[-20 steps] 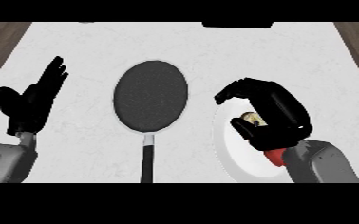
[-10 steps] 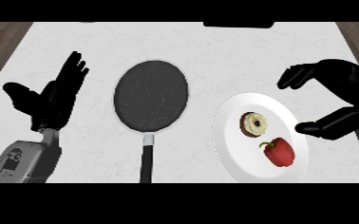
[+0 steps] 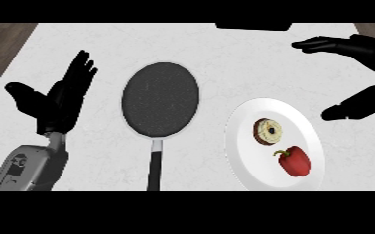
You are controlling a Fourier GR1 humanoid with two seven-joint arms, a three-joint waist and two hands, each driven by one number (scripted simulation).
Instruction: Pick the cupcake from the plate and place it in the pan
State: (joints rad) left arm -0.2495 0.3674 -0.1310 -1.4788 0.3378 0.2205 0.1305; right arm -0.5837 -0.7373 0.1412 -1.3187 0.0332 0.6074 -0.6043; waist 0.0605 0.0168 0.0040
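— Which step is this?

— The pick, I'd say, and it isn't made. The cupcake (image 3: 269,131), a small round pale thing with a dark middle, sits on the white plate (image 3: 245,148) at the right of the counter (image 3: 219,54). Nothing holds it.

— Anything else on that plate?

— A red pepper (image 3: 294,161), just beside the cupcake on the nearer side, apart from it.

— And the right hand?

— The right hand (image 3: 344,47) shows at the right edge, above and beyond the plate. Its fingers point left, the thumb shows lower down near the plate's rim, and the gap between them is wide. It holds nothing and touches nothing.

— The left one?

— The left hand (image 3: 62,99) rests at the left, fingers up and spread, holding nothing, well apart from everything but the pan.

— Where does the cupcake have to go?

— Into the dark pan (image 3: 160,99), which lies between the left hand and the plate, handle pointing toward the robot. It has nothing in it.

— So what does the next move call for?

— My guess: the right hand comes down over the plate, sets fingers and thumb on either side of the cupcake and closes, keeping off the pepper. Then lift, carry left, lower into the pan.
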